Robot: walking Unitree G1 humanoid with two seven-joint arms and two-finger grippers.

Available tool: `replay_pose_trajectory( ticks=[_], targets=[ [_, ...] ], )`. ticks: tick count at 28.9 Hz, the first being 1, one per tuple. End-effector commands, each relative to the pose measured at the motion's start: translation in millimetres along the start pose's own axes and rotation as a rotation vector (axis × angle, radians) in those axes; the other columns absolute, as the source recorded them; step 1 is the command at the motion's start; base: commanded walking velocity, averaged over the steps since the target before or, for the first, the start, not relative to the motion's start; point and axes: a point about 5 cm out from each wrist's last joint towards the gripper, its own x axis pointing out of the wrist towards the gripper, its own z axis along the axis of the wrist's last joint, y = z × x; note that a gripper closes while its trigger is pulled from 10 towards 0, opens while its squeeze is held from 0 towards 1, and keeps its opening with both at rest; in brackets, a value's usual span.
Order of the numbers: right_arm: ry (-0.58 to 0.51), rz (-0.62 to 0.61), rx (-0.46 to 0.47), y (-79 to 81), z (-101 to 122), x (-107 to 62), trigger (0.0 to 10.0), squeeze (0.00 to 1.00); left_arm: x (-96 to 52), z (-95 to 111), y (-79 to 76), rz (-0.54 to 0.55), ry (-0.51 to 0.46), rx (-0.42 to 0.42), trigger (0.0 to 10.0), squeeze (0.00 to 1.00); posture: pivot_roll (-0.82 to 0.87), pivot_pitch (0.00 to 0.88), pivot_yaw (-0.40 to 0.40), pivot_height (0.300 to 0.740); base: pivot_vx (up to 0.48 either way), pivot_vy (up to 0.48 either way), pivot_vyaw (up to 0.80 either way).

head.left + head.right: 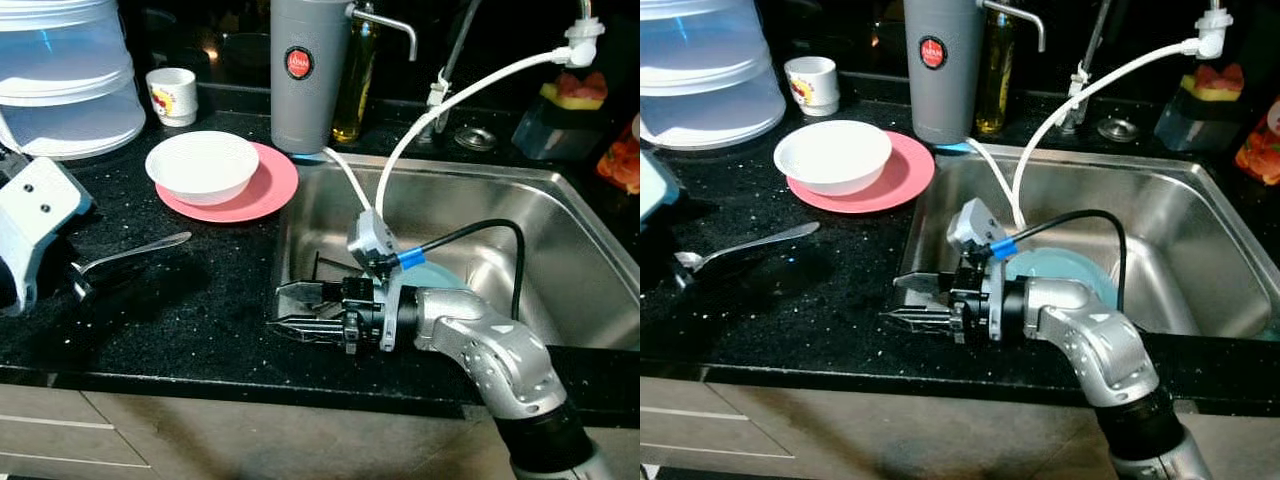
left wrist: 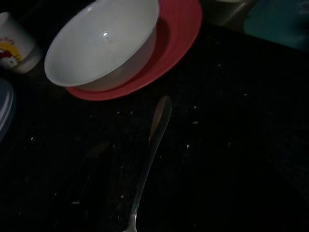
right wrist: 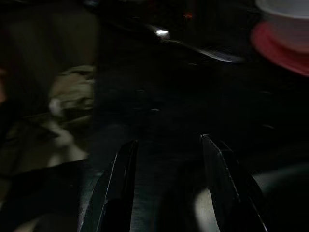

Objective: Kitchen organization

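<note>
The right claw point(image 1: 285, 312) hovers over the front edge of the black table point(image 1: 180, 320), just beside the sink's point(image 1: 560, 215) left front corner, pointing toward the robot's left. Its two black fingers point(image 3: 120, 174) stand apart with nothing between them, as the right wrist view shows.

The spoon point(image 1: 135, 252) lies flat on the table, well apart from the right claw, further to the left and a little further back. Its handle points toward the red plate point(image 1: 270, 190); its bowl end lies near the left arm's white housing. The left claw point(image 1: 30, 240) sits at the table's left edge, near the spoon's bowl end; I cannot tell whether its fingers are apart or together. The left wrist view looks along the spoon's handle toward the plate.

A white bowl point(image 1: 202, 165) rests on the red plate, behind the spoon. A small white cup point(image 1: 173, 95) stands further back, beside a clear tub point(image 1: 65, 85). A grey flask point(image 1: 308, 70) stands behind the sink's left back corner. A teal plate point(image 1: 1065, 268) lies in the sink, partly hidden by the right arm.
</note>
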Motion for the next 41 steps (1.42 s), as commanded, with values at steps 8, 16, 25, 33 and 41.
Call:
replay_pose_trajectory(
  ticks=[8,16,25,33,41],
  targets=[
    [-0.078,-0.102,-0.010,-4.4,10,5.1,10.0,0.00,-1.6,-5,5.7,-0.108,0.024,0.039,10.0,0.00,0.14,0.054,-0.070,0.740,0.000,0.000,0.14],
    [-0.074,-0.155,0.004,-5.9,11,2.7,10.0,0.00,-1.1,-11,15.2,-0.161,0.038,0.072,10.0,0.00,0.12,0.077,-0.072,0.740,0.000,0.000,0.27],
    [-0.062,-0.049,0.020,13.2,11,1.0,10.0,0.00,1.1,-8,33.1,-0.138,0.011,0.100,10.0,0.00,0.12,0.088,-0.080,0.740,0.000,0.000,0.00],
    [-0.050,-0.025,0.021,18.4,14,-2.2,10.0,0.00,11.1,-13,40.4,-0.186,-0.028,0.067,10.0,0.00,0.10,0.097,-0.086,0.740,0.000,0.000,0.00],
    [-0.020,-0.041,0.003,19.8,19,-8.4,10.0,0.00,12.3,-36,37.7,-0.342,0.092,-0.027,10.0,0.00,0.08,0.117,-0.077,0.740,0.000,0.000,0.00]
  ],
)
